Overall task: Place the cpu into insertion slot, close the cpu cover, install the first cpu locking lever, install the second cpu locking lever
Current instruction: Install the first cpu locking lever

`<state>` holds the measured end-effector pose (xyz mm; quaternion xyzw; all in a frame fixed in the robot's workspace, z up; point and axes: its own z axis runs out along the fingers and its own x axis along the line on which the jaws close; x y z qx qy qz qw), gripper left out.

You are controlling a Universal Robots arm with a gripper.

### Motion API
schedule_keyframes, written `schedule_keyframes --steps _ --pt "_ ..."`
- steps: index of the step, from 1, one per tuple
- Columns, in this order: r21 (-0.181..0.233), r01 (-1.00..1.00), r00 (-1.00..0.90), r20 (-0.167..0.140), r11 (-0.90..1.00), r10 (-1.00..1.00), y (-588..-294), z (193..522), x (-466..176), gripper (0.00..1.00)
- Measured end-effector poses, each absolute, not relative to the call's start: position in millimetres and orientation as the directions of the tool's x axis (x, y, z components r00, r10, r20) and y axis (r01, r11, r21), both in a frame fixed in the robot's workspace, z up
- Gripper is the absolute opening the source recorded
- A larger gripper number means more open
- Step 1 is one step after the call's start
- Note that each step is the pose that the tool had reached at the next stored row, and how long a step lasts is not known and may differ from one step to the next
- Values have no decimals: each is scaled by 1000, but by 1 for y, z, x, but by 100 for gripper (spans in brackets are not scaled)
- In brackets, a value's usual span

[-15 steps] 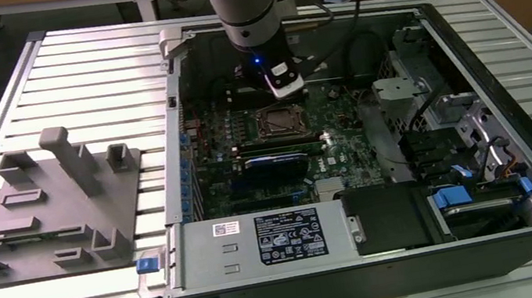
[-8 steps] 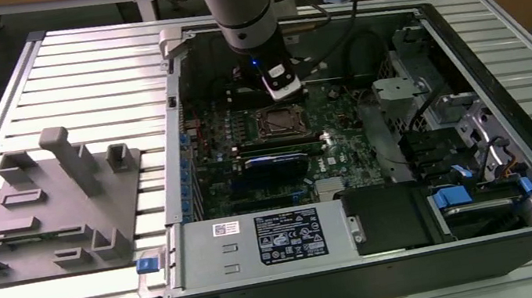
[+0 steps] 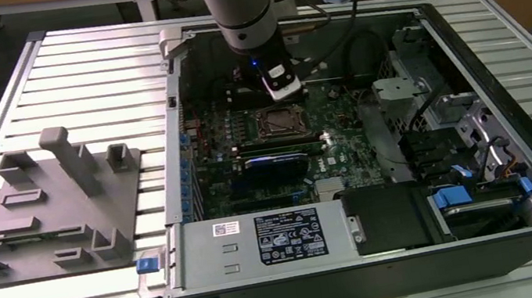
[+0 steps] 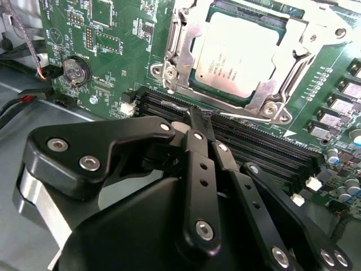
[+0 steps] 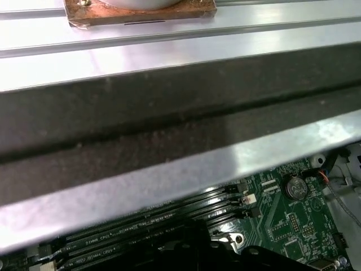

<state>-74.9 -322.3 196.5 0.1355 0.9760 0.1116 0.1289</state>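
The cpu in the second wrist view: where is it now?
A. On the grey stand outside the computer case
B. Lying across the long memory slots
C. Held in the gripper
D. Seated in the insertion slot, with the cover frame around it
D: the cpu lies flat in the insertion slot, the cpu cover frames its edges, and the gripper is beside it, not on it.

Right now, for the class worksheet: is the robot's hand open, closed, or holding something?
Hand: closed, fingertips together, nothing visibly gripped; its tip sits just beside the cpu cover.
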Motion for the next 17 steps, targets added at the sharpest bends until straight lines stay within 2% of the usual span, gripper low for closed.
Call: schedule_keyframes --steps 17 --pt "243 232 -926 -242 942 290 -322 189 -75 10"
